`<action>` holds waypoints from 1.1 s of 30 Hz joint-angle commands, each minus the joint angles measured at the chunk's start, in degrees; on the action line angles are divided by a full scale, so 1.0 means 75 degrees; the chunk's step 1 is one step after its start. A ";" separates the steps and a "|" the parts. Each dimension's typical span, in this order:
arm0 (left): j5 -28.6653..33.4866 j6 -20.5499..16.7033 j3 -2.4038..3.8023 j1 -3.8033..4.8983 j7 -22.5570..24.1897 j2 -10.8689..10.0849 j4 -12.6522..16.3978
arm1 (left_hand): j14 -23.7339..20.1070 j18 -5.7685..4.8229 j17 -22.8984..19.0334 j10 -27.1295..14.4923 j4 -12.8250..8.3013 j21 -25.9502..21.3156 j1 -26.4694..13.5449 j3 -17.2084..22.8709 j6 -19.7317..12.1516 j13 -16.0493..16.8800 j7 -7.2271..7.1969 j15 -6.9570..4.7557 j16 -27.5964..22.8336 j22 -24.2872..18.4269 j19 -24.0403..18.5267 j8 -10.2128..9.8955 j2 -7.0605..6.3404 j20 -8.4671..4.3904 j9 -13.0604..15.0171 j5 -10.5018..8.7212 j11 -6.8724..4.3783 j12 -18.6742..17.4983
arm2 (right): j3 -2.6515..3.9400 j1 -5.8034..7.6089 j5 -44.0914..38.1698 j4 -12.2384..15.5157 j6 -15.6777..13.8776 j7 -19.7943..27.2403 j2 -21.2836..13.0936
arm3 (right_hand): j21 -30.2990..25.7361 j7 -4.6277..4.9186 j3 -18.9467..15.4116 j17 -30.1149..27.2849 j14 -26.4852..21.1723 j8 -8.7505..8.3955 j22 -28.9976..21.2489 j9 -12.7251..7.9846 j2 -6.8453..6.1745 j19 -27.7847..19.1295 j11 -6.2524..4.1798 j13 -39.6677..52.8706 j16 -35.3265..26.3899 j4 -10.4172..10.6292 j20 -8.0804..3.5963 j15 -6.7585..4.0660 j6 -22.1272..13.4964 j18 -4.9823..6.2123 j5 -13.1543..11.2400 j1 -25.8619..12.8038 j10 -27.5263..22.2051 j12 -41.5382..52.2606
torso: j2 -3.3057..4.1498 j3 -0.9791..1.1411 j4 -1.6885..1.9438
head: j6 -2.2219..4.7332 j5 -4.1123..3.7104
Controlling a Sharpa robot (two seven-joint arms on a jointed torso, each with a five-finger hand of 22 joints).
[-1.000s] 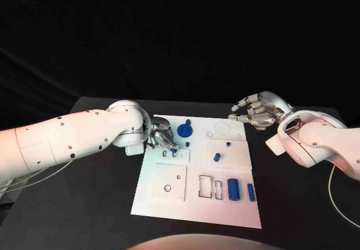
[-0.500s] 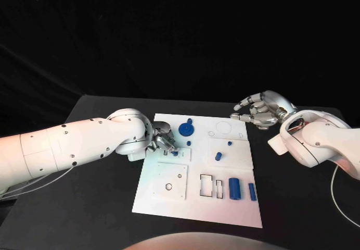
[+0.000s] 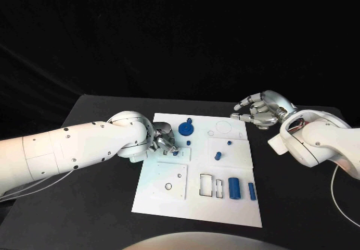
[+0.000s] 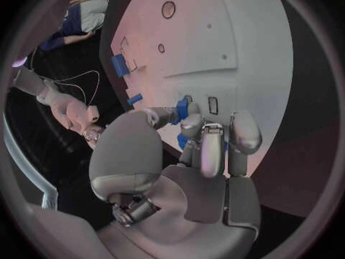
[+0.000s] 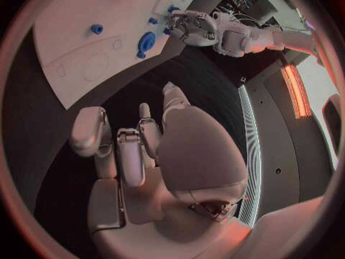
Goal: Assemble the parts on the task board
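**Left hand over a small part at the board's left edge**

Black bench (image 3: 90, 208) under a dark backdrop carries the white task board (image 3: 225, 213) in its middle. At the board's left rim the left hand (image 3: 164, 138) has its fingers (image 4: 203, 133) closed around a small blue part (image 4: 184, 106), right beside a rectangular slot; the slot lies just past the fingertips, toward the board's centre. Further right, loose blue parts (image 3: 233, 188) lie on the board. Well apart, off the board's far right corner, the right hand (image 3: 259, 112) hovers, curled on nothing. The left hand is plainly nearer.
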 commanded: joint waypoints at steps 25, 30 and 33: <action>-0.0562 0.0629 -0.0001 -0.0012 -0.0037 -0.0012 0.0046 | 0.0410 -0.0105 0.0338 0.0199 -0.1722 0.0117 -0.0321 0.1795 0.0178 0.0143 -0.0121 -0.0102 0.0029 0.0160 0.0143 0.0164 -0.0027 -0.0036 0.0059 0.0111 -0.0032 0.0142 | -0.0004 -0.0027 -0.0087 -0.0015 0.0131 0.0013 0.0017 | -0.0037 -0.0003 0.0022 0.0582 0.0486 0.0037 -0.0011 -0.0012 0.0032 -0.0050 -0.0008 -0.0007 -0.0039 0.0013 -0.0012 0.0057 -0.0037 0.0071 -0.0004 0.0021 -0.0058 -0.0012 | -0.0001 -0.0001 0.0002 | -0.0076 0.0022; -0.0566 0.0641 -0.0001 -0.0012 -0.0038 -0.0002 0.0042 | 0.0411 -0.0105 0.0341 0.0206 -0.1727 0.0118 -0.0346 0.1802 0.0186 0.0141 -0.0128 -0.0106 0.0029 0.0161 0.0143 0.0177 -0.0027 -0.0038 0.0063 0.0112 -0.0036 0.0145 | -0.0004 -0.0029 -0.0087 -0.0018 0.0132 0.0013 0.0019 | -0.0037 -0.0003 0.0022 0.0582 0.0486 0.0037 -0.0011 -0.0012 0.0032 -0.0050 -0.0008 -0.0007 -0.0039 0.0013 -0.0012 0.0057 -0.0037 0.0071 -0.0004 0.0021 -0.0058 -0.0012 | -0.0003 0.0001 0.0002 | -0.0069 0.0022; -0.0561 0.0636 -0.0001 -0.0012 -0.0037 0.0011 0.0040 | 0.0411 -0.0106 0.0340 0.0223 -0.1722 0.0121 -0.0393 0.1805 0.0195 0.0155 -0.0134 -0.0110 0.0029 0.0167 0.0146 0.0195 -0.0027 -0.0041 0.0069 0.0101 -0.0041 0.0158 | -0.0004 -0.0029 -0.0087 -0.0019 0.0130 0.0014 0.0020 | -0.0037 -0.0003 0.0022 0.0582 0.0486 0.0037 -0.0011 -0.0012 0.0032 -0.0050 -0.0008 -0.0007 -0.0039 0.0013 -0.0012 0.0057 -0.0037 0.0071 -0.0004 0.0021 -0.0058 -0.0012 | -0.0001 0.0001 0.0002 | -0.0070 0.0020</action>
